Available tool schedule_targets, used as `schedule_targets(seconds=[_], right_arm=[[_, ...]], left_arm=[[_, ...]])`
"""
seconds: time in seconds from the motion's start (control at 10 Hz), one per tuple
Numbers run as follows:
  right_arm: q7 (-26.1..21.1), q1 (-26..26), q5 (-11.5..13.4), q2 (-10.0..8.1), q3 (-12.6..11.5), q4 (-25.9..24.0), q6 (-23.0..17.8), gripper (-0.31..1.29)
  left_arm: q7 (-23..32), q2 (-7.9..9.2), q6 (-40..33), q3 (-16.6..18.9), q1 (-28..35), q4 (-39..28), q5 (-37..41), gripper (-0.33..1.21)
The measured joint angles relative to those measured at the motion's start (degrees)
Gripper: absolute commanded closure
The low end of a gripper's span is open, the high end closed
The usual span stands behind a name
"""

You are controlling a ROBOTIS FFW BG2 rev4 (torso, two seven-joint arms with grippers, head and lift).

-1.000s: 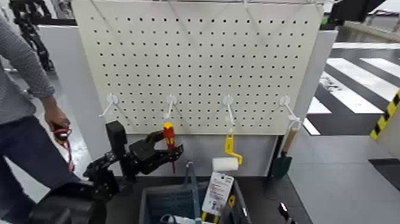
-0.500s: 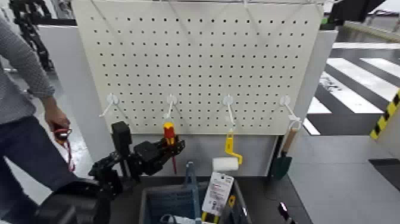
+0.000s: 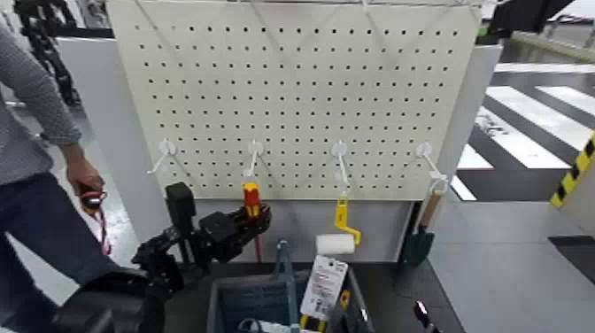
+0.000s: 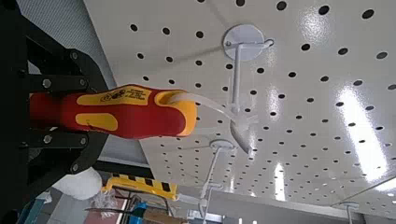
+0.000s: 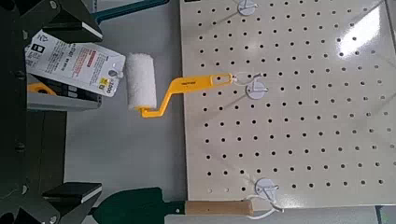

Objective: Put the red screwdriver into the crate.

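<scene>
My left gripper (image 3: 243,223) is up against the cream perforated pegboard (image 3: 292,89), its black fingers (image 4: 56,140) clamped on the handle of the slim red screwdriver with yellow bands (image 3: 251,202). The left wrist view shows that handle (image 4: 117,110) pinched between them, its yellow-tipped end reaching toward a white plastic peg hook (image 4: 245,56) on the board. The screwdriver stands upright just under the second white hook (image 3: 255,152) from the board's left edge, its thin red shaft running down below my fingers. Beneath the board sits the dark grey ribbed plastic crate with a tall blue-grey centre handle (image 3: 232,305); the screwdriver is above and behind its left half, not inside it. In the crate's right half lies a white printed card package (image 3: 324,285). Hanging from the third hook is the yellow-handled white paint roller (image 3: 339,237) — the right wrist view shows it too (image 5: 142,82) — and at the board's right edge hangs the wooden-handled green trowel (image 3: 421,232), also seen from that wrist (image 5: 177,206). My right gripper is not visible from the head; only dark parts of it (image 5: 37,28) edge the right wrist view, and it is wide open. Left of the board stands a person in a grey sleeve (image 3: 35,97), hand (image 3: 84,181) down by a red strap.
</scene>
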Motion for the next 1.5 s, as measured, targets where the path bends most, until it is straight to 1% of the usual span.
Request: schedule_targets(seconds=[0.3,0.5,0.6,0.8,1.0,1.3,1.5], right_arm=[[0.0,-0.04,-0.11,0.0,0.0,0.22,-0.13,0.17],[0.0,-0.1,-0.17,-0.06,-0.07,0.32,-0.21,0.17],[0.0,-0.1,-0.21,-0.08,-0.09,0.36,-0.23,0.17],[0.0,-0.15,-0.33,-0.12,-0.09,0.43,-0.19,0.17],[0.0,-0.25,-0.39,-0.19,-0.01,0.46,-0.07,0.17],[0.0,-0.28,-0.44,-0.18,0.0,0.43,0.06,0.17],[0.0,-0.2,-0.44,-0.1,-0.01,0.38,0.03,0.17]], left_arm=[[0.0,0.0,-0.04,0.05,0.11,-0.36,0.03,1.19],[0.25,0.0,0.28,0.97,1.08,-2.26,-0.05,1.19],[0.6,-0.05,1.26,2.08,2.12,-4.69,-0.64,1.19],[1.87,-0.2,4.16,4.85,5.12,-11.87,-1.65,1.19],[2.64,-0.87,7.81,7.2,8.41,-19.16,-1.71,1.19],[4.49,-1.86,13.04,10.73,13.0,-25.84,-1.81,1.19],[5.02,-2.56,15.95,12.95,16.04,-28.71,-0.86,1.19]])
